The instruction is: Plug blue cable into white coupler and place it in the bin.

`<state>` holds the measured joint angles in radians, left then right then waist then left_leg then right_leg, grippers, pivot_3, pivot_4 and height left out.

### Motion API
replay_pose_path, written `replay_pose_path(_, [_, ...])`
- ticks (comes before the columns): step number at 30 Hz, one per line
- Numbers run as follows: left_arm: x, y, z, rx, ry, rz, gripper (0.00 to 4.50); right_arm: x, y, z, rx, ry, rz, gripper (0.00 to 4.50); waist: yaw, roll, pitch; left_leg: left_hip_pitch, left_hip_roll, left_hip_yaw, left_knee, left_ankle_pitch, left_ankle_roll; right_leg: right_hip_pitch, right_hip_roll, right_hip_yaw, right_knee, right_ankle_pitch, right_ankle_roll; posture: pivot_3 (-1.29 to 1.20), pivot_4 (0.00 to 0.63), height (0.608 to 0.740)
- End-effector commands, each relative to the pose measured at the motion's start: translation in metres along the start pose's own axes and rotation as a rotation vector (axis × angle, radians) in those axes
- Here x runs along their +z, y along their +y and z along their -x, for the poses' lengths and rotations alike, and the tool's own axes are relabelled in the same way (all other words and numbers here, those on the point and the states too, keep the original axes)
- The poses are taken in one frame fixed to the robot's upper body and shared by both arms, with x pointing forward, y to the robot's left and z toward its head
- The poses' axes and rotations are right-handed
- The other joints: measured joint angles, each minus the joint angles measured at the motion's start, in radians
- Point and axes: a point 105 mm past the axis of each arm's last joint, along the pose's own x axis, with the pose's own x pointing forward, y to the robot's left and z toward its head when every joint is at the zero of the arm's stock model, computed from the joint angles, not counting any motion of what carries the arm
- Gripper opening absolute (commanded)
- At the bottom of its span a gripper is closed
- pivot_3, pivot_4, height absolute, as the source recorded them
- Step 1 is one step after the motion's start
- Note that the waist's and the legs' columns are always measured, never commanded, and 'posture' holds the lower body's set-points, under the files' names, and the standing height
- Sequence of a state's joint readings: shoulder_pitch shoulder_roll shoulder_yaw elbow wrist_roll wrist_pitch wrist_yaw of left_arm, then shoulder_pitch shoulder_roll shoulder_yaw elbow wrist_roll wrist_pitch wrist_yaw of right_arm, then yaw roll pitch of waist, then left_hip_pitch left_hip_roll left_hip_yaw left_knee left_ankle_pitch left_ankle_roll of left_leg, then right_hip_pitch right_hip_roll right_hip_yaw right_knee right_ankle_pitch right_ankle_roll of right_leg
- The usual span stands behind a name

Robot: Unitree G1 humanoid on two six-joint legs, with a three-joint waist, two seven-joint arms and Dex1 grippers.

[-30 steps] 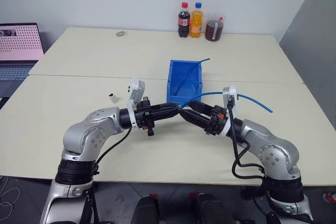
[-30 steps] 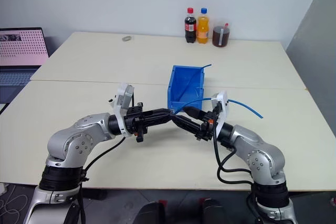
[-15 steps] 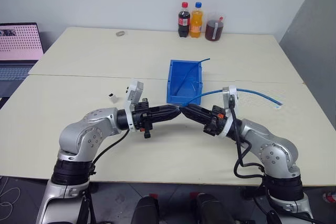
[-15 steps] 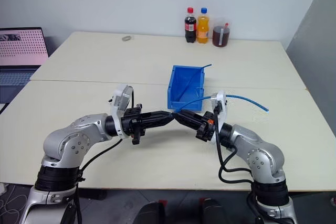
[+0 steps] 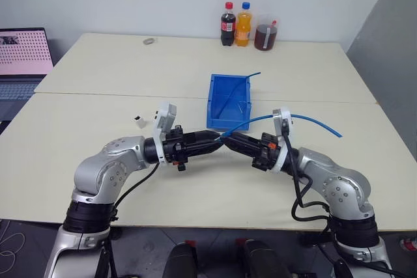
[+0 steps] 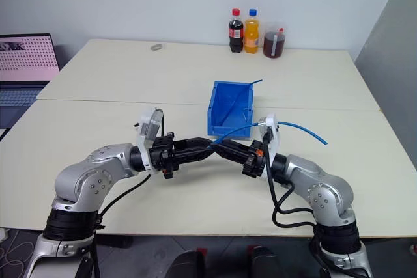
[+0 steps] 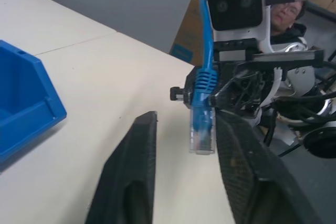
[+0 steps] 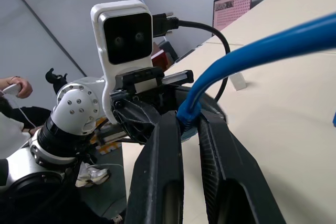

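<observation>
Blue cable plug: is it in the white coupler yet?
No. The clear plug hangs bare from the right gripper's fingers; the white coupler sits apart on the table.

Glossy plastic bin (image 5: 229, 101); table (image 5: 98, 76) seemingly matt laminate.

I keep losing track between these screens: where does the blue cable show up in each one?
Left eye view: the blue cable arcs from mid-picture rightward, in front of the bin.
Right eye view: the same arc, right of centre.
Left wrist view: its clear plug hangs mid-picture.
Right wrist view: it runs from the centre to the upper right.
Shared landmark: the right tool clamping the cable.
</observation>
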<state>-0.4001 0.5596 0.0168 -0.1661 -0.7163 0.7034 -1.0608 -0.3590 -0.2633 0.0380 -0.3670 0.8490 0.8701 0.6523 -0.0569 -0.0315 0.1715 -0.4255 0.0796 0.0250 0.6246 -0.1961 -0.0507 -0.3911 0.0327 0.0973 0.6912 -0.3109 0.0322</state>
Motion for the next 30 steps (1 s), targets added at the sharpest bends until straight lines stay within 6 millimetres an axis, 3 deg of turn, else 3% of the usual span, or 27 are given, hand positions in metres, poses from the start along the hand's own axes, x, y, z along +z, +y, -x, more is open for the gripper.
replay_pose_path(1, [0.000, 0.000, 0.008, 0.047, 0.037, -0.074, 2.72, 0.006, 0.011, -0.003, 0.059, -0.022, 0.041, 0.14, 0.000, 0.000, 0.000, 0.000, 0.000, 0.000, 0.000, 0.000, 0.000, 0.000, 0.000, 0.000, 0.000, 0.000, 0.000, 0.00, 0.150, 0.740])
replay_pose_path(5, [-0.006, -0.002, 0.022, 0.130, 0.061, -0.108, 3.59, 0.005, -0.004, 0.002, -0.022, -0.016, 0.086, 0.14, 0.000, 0.000, 0.000, -0.001, 0.000, 0.000, -0.001, 0.000, 0.000, 0.000, 0.000, 0.000, -0.002, 0.000, 0.000, 0.00, 0.150, 0.740])
replay_pose_path(10, [-0.014, 0.004, 0.041, 0.353, 0.001, -0.120, 4.49, 0.006, -0.019, 0.009, -0.094, -0.012, 0.138, 0.14, 0.000, 0.000, 0.000, -0.001, 0.001, 0.001, -0.002, 0.000, 0.000, 0.000, -0.001, 0.000, -0.004, 0.000, 0.000, 0.00, 0.150, 0.740])
replay_pose_path(13, [-0.030, -0.006, 0.043, 0.406, -0.003, -0.091, 4.50, 0.005, -0.023, 0.010, -0.111, -0.009, 0.152, 0.13, 0.000, 0.000, 0.000, -0.002, 0.001, 0.000, -0.001, 0.000, 0.000, 0.000, -0.001, 0.000, -0.004, 0.000, 0.000, 0.00, 0.150, 0.740])
replay_pose_path(15, [-0.032, -0.002, 0.045, 0.502, -0.033, -0.115, 4.50, 0.004, -0.024, 0.010, -0.112, 0.000, 0.158, 0.13, 0.000, 0.000, 0.000, -0.002, 0.001, 0.000, -0.001, 0.000, 0.000, 0.000, -0.002, 0.000, -0.005, 0.000, 0.000, 0.00, 0.150, 0.740])
replay_pose_path(20, [-0.037, 0.028, 0.063, 0.891, -0.095, -0.197, 4.50, 0.002, -0.025, 0.010, -0.101, 0.021, 0.162, 0.13, 0.007, 0.000, 0.000, -0.002, 0.000, 0.000, -0.001, 0.000, 0.000, 0.001, -0.002, 0.000, -0.005, 0.001, 0.001, 0.00, 0.150, 0.740])
replay_pose_path(24, [-0.053, 0.054, 0.095, 1.351, -0.127, -0.144, 4.50, 0.002, -0.028, 0.009, -0.104, 0.034, 0.171, 0.13, 0.009, -0.001, 0.000, -0.002, 0.000, 0.001, -0.001, 0.000, 0.000, 0.002, -0.003, 0.001, -0.008, 0.003, 0.004, 0.00, 0.150, 0.740])
replay_pose_path(30, [-0.063, 0.074, 0.099, 1.589, -0.163, -0.017, 4.50, 0.004, -0.029, 0.009, -0.106, 0.041, 0.182, 0.13, 0.016, -0.001, 0.000, -0.003, -0.001, 0.000, 0.000, 0.000, 0.000, 0.001, -0.002, 0.000, -0.009, 0.004, 0.004, 0.00, 0.150, 0.740])
